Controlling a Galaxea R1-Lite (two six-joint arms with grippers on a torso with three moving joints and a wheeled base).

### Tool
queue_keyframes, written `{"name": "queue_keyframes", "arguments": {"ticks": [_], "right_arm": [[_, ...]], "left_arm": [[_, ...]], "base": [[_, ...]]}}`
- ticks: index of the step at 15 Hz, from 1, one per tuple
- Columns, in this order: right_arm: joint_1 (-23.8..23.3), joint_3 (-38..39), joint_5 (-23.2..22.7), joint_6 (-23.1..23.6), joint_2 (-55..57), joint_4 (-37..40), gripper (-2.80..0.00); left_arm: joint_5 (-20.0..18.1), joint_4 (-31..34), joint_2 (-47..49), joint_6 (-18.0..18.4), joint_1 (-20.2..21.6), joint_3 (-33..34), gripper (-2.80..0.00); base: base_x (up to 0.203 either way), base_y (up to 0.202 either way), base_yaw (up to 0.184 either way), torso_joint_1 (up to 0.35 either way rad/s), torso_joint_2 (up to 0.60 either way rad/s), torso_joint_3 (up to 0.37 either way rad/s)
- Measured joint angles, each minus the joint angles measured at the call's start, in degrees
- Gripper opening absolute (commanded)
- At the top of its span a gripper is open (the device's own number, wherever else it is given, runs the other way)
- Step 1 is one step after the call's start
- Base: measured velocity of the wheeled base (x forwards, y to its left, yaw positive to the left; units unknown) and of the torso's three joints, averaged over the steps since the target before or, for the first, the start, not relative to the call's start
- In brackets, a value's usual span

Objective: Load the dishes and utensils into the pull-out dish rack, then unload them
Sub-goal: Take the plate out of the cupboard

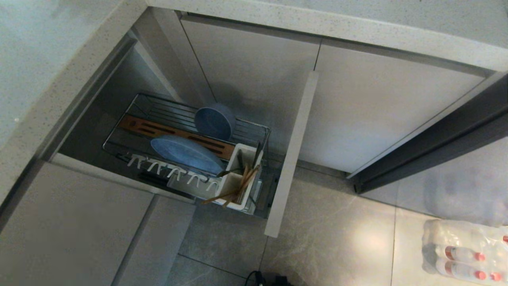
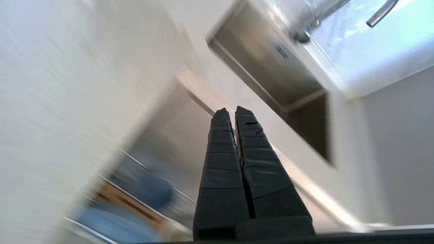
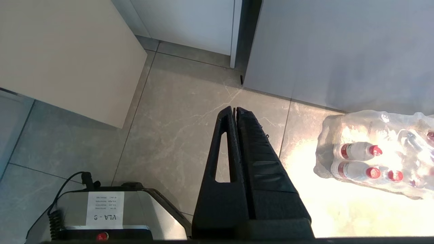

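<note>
Under the counter, the pull-out dish rack [image 1: 254, 131] at frame centre holds bowl [image 1: 214, 121] and plate [image 1: 184, 153], while the left gripper [image 2: 232, 110] and right gripper [image 3: 234, 108] are both pressed together, empty.

rack [image 1: 137, 104] open from above | plate [image 1: 184, 153], bowl [image 1: 214, 121] fill middle | caddy [image 1: 240, 180] crowded

We noted a shrink-wrapped bottle pack [image 1: 468, 254] on the tiled floor [image 1: 337, 246], red caps visible. A speckled countertop [image 1: 47, 79] ran above the cabinets [image 1: 389, 103]; a steel sink [image 2: 271, 64] sat under a tap [image 2: 381, 13].
</note>
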State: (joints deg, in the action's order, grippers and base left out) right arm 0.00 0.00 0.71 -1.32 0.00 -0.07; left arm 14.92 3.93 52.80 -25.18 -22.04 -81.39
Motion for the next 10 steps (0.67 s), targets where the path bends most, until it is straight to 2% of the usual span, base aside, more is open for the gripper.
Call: {"name": "queue_keyframes", "arguments": {"ticks": [2, 5, 8, 10], "right_arm": [[0.0, 0.0, 0.0, 0.0, 0.0, 0.0, -2.80], [0.0, 0.0, 0.0, 0.0, 0.0, 0.0, -2.80], [0.0, 0.0, 0.0, 0.0, 0.0, 0.0, -2.80], [0.0, 0.0, 0.0, 0.0, 0.0, 0.0, -2.80]], "left_arm": [[-4.3, 3.3, -3.8, 3.9, 5.2, -0.2, -2.80], [-12.9, 12.0, -10.5, 7.6, 13.4, -0.6, -2.80], [-18.3, 23.3, -17.3, 9.0, 19.7, -2.4, -2.80], [-20.7, 26.9, -22.3, 9.4, 22.9, -1.5, -2.80]], "base": [[0.000, 0.000, 0.000, 0.000, 0.00, 0.000], [0.000, 0.000, 0.000, 0.000, 0.00, 0.000], [0.000, 0.000, 0.000, 0.000, 0.00, 0.000], [0.000, 0.000, 0.000, 0.000, 0.00, 0.000]]}}
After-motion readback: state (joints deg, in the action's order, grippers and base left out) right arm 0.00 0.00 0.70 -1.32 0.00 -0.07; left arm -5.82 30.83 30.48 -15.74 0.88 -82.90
